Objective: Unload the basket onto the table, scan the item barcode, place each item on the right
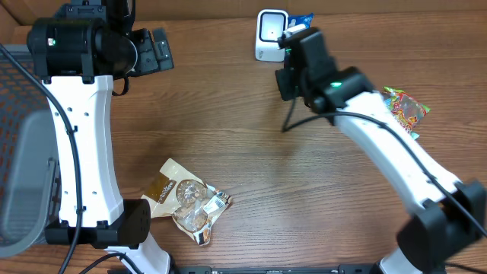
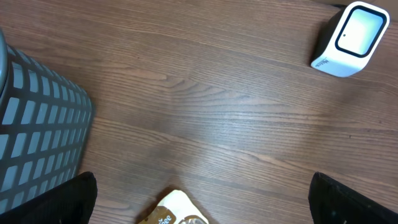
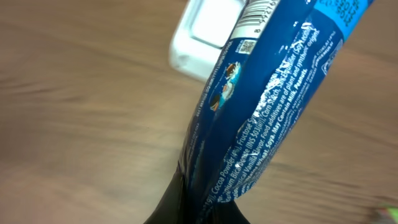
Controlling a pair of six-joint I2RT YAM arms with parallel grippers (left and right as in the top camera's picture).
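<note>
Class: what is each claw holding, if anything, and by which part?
Right claw pinches the blue packet by the end opposite its barcode. Left claw: open, holding nothing.

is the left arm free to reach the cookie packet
Probably yes: the left arm has open, empty jaws, and the cookie packet lies alone on the table, nothing between them.

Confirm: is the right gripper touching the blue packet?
Touching. The right wrist view shows the blue packet pinched at its lower end in the right gripper, with no gap between them.
</note>
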